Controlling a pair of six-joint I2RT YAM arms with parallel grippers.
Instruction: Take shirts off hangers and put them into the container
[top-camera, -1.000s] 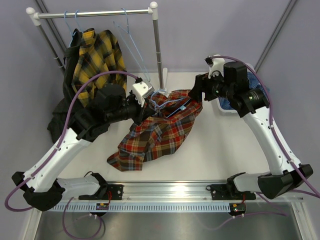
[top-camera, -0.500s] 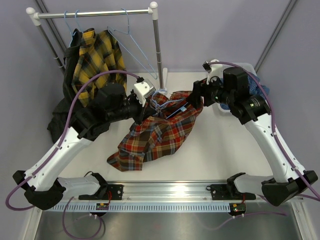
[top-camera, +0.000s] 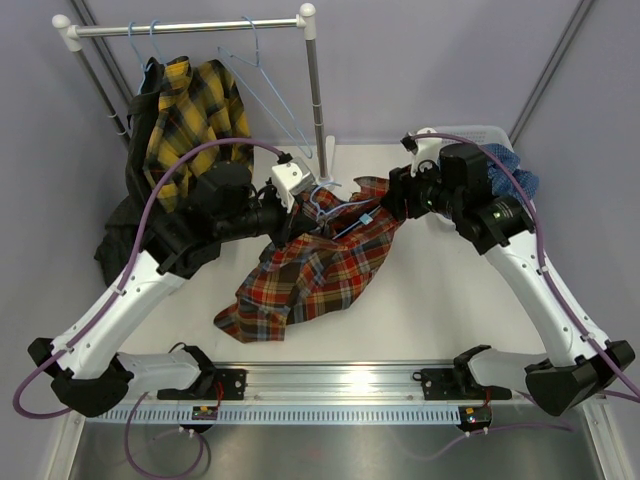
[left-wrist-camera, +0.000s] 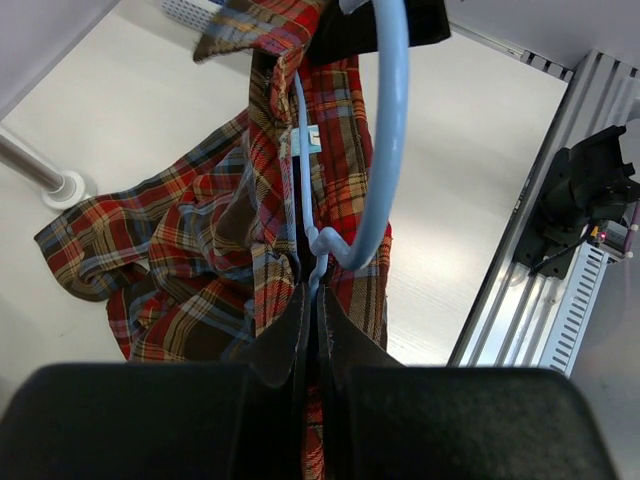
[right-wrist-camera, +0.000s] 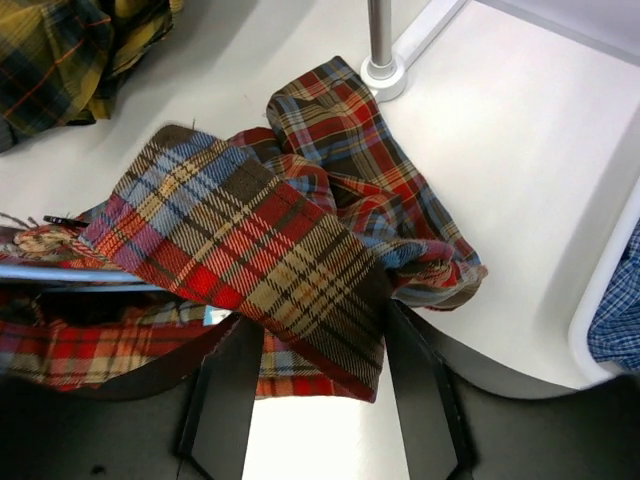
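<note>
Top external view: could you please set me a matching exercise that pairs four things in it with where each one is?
Things:
1. red plaid shirt
2. yellow-black plaid shirt
3. blue check shirt
4. bare hanger

Places:
A. in the white basket
B. hanging at the left end of the rail
C. hooked on the rail, nothing on it
D. spread across the middle of the table

Pairs: 1-D, 2-B, 3-A, 4-C

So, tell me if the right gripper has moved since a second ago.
Yes. The right gripper has drawn back from the basket toward the near edge, uncovering its rim.
</note>
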